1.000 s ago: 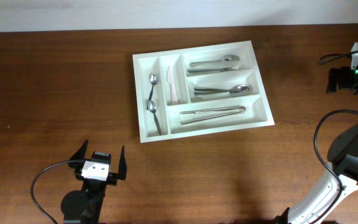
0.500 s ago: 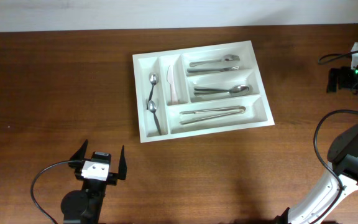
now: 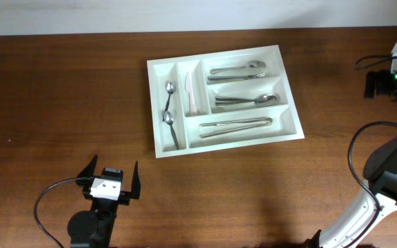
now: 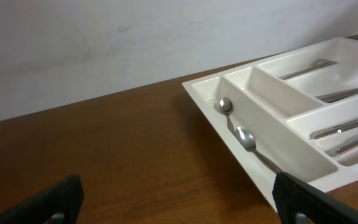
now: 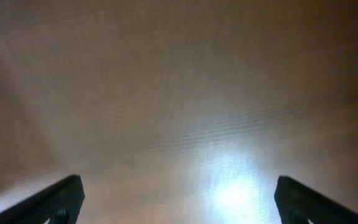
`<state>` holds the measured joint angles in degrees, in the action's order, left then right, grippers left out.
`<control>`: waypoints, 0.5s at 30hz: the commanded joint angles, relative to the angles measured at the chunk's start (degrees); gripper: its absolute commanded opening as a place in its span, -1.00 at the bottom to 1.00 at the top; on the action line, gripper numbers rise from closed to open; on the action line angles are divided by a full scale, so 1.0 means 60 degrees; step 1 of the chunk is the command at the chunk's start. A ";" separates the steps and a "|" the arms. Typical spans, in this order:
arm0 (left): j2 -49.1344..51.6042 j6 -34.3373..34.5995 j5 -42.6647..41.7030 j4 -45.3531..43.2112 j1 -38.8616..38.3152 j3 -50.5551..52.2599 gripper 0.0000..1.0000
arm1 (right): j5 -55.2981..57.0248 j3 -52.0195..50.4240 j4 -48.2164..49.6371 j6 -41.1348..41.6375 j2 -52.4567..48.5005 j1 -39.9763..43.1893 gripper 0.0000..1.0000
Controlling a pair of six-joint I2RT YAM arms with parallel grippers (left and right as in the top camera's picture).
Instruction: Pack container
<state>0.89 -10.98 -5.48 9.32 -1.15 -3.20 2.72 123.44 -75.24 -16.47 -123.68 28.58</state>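
Observation:
The container (image 3: pixel 153 110), a white cutlery tray, lies flat in the middle of the brown table. Two spoons (image 3: pixel 170 103) lie in its leftmost narrow compartment and a pale knife (image 3: pixel 189 93) in the one beside it. Forks (image 3: pixel 237 70), spoons (image 3: pixel 247 100) and long metal pieces (image 3: pixel 234 125) fill the three long compartments. My left gripper (image 3: pixel 114 167) stands open near the front edge, left of the tray and apart from it. In its wrist view the left gripper (image 4: pixel 179 208) is empty, with the tray's near corner (image 4: pixel 229 134) to the right. My right gripper (image 5: pixel 179 205) is open over bare wood.
The right arm (image 3: pixel 391 172) rises along the table's right edge, with its wrist (image 3: pixel 381 81) and cables at the far right corner. A pale wall (image 4: pixel 104 43) runs behind the table's far edge. Bare wood surrounds the tray.
The right wrist at the far right corner has shifted slightly toward the back. The left arm, the tray and its cutlery have not moved.

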 commanded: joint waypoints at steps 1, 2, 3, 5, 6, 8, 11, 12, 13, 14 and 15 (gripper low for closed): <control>-0.0098 -0.0076 0.0135 -0.0055 0.0051 0.0095 0.98 | -0.0834 -0.0073 0.0831 0.0073 0.0936 0.0029 0.97; -0.0098 -0.0076 0.0135 -0.0055 0.0051 0.0095 0.98 | -0.1064 -0.0113 0.1180 0.0076 0.1206 0.0029 0.97; -0.0098 -0.0076 0.0131 -0.0055 0.0051 0.0095 0.98 | -0.1231 -0.0182 0.1475 0.0076 0.1457 0.0025 0.97; -0.0098 -0.0076 0.0135 -0.0055 0.0051 0.0095 0.98 | -0.1486 -0.0608 0.2371 0.0211 0.2182 -0.0004 0.97; -0.0098 -0.0076 0.0131 -0.0055 0.0051 0.0095 0.98 | -0.1494 -0.0940 0.2845 0.0364 0.2586 -0.0022 0.97; -0.0098 -0.0076 0.0131 -0.0055 0.0051 0.0095 0.98 | -0.1504 -0.1840 0.3869 0.0688 0.3490 -0.0091 0.97; -0.0098 -0.0076 0.0135 -0.0055 0.0051 0.0095 0.98 | -0.1504 -0.3402 0.5257 0.1169 0.4958 -0.0295 0.97; -0.0098 -0.0076 0.0131 -0.0055 0.0051 0.0095 0.98 | -0.1501 -0.4189 0.5880 0.1304 0.5737 -0.0463 0.97; -0.0098 -0.0076 0.0135 -0.0055 0.0051 0.0095 0.98 | -0.1504 -0.4750 0.6320 0.1300 0.6313 -0.0619 0.97; -0.0098 -0.0076 0.0135 -0.0055 0.0051 0.0095 0.98 | -0.1494 -0.5275 0.6717 0.1297 0.6878 -0.0798 0.97; -0.0098 -0.0076 0.0135 -0.0055 0.0051 0.0095 0.98 | -0.1490 -0.5690 0.7012 0.1293 0.7337 -0.0958 0.97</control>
<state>0.84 -10.98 -5.41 9.28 -1.15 -3.20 -5.06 97.12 -36.47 -10.92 -87.74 26.00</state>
